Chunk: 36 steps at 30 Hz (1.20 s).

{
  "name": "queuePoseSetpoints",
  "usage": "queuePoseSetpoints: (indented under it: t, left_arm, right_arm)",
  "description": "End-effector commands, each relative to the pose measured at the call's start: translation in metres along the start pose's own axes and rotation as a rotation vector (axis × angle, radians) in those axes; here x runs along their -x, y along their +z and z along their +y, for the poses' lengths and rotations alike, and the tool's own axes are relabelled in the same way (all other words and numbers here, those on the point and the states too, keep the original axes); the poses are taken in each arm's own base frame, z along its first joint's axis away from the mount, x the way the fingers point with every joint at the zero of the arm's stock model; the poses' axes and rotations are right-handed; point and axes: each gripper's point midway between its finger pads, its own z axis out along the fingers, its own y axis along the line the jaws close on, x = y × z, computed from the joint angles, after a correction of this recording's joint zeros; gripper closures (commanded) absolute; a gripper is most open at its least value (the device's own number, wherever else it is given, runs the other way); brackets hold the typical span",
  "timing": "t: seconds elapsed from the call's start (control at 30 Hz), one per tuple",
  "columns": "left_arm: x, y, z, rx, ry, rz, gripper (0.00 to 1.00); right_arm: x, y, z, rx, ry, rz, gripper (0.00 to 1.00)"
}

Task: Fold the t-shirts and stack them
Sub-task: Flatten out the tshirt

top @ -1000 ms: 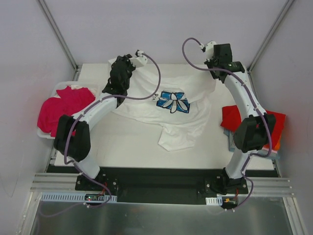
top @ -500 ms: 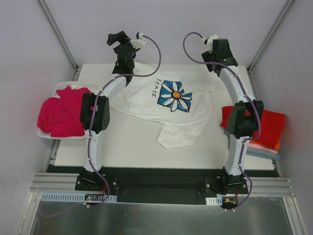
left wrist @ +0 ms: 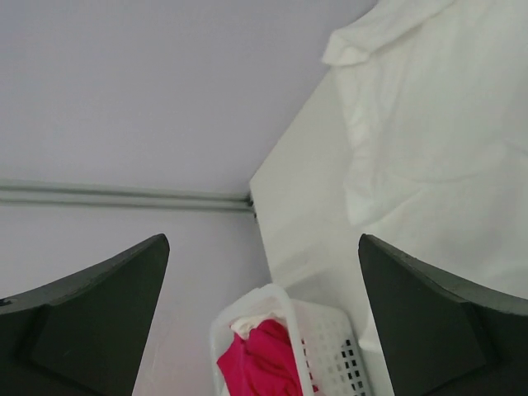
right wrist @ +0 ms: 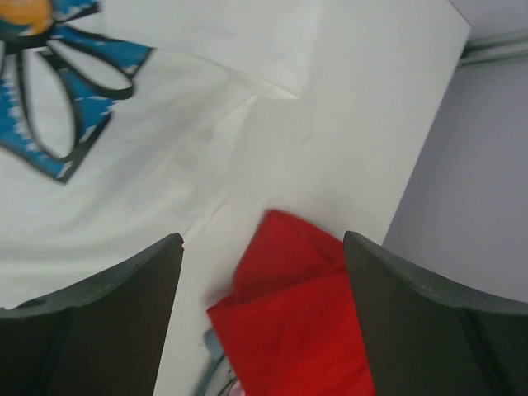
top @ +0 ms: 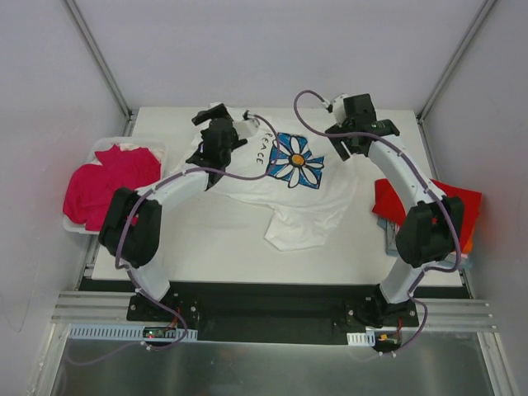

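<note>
A white t-shirt (top: 289,186) with a blue daisy print (top: 294,160) and dark lettering lies spread face up mid-table, its lower part bunched toward the front. My left gripper (top: 213,124) hovers open over its back-left shoulder (left wrist: 429,148), nothing between the fingers (left wrist: 262,247). My right gripper (top: 359,142) hangs open above the shirt's right side (right wrist: 148,165), also empty (right wrist: 262,239). A magenta t-shirt (top: 111,181) fills the basket on the left (left wrist: 264,363). A folded red t-shirt (top: 429,210) tops a stack at the right edge (right wrist: 297,313).
The white plastic basket (top: 82,227) hangs off the table's left side (left wrist: 330,338). Orange and light-blue cloth edges peek out under the red shirt (top: 464,252). Bare white table (top: 214,239) lies in front of the shirt. Grey walls close in the back and sides.
Both grippers went from shut on the white shirt's top corners to open, letting it go near the back edge. Both arms then drew back toward the middle, and the daisy print now lies flat.
</note>
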Motion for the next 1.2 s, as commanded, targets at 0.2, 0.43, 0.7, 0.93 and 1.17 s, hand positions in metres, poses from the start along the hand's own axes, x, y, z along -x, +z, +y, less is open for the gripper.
queuePoseSetpoints:
  t: [0.2, 0.43, 0.7, 0.93, 1.17]
  left_arm:
    - [-0.007, -0.064, -0.060, -0.374, 0.004, 0.018, 0.01]
    - [-0.033, -0.056, -0.098, -0.554, 0.032, 0.094, 0.01]
    - [-0.049, -0.015, -0.100, -0.615, -0.035, 0.168, 0.01]
    - [-0.066, 0.011, -0.113, -0.676, -0.044, 0.199, 0.01]
    - [-0.083, 0.017, -0.122, -0.733, -0.064, 0.217, 0.01]
  right_arm:
    - [-0.065, -0.045, 0.085, 0.275, -0.181, 0.220, 0.17]
    - [-0.096, -0.034, 0.116, 0.382, -0.278, 0.300, 0.16]
    - [-0.094, -0.016, 0.136, 0.425, -0.297, 0.292, 0.13]
    - [-0.100, -0.012, 0.169, 0.496, -0.359, 0.308, 0.11]
    - [-0.107, -0.015, 0.195, 0.563, -0.433, 0.326, 0.09]
